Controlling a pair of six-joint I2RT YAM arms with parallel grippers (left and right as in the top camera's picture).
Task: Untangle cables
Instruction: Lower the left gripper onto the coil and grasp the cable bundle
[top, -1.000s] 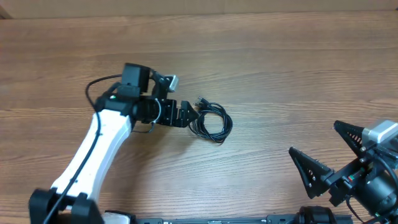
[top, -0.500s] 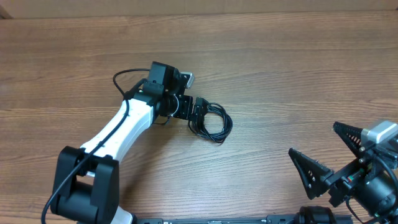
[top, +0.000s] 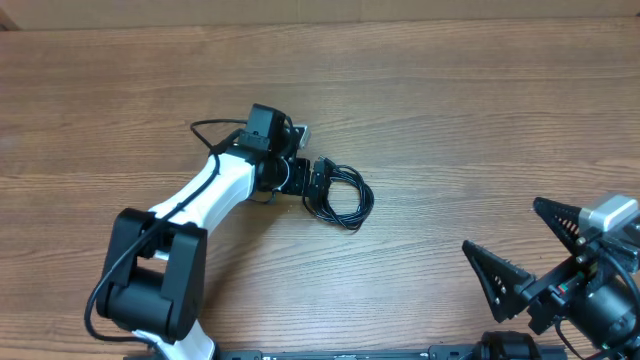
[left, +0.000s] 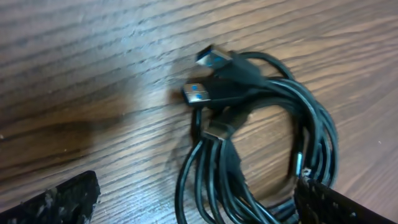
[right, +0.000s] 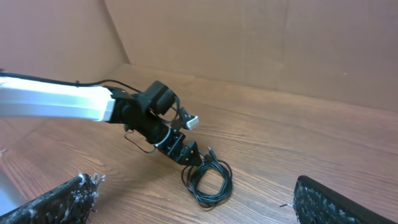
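Black textured fingertips (left: 59, 198) of my left end effector (top: 320, 187) are standing wide apart at the bottom corners of the left wrist view, gripping nothing. Just beyond them the cables (left: 267, 143) are lying in a small coil on the wooden tabletop (top: 480, 110), its near part reaching in between them. Two silvery plugs (left: 208, 59) with blue tongues are sticking out side by side at the coil's far edge. Well off to the right, my right end effector (top: 500, 223) is sitting spread open, holding nothing.
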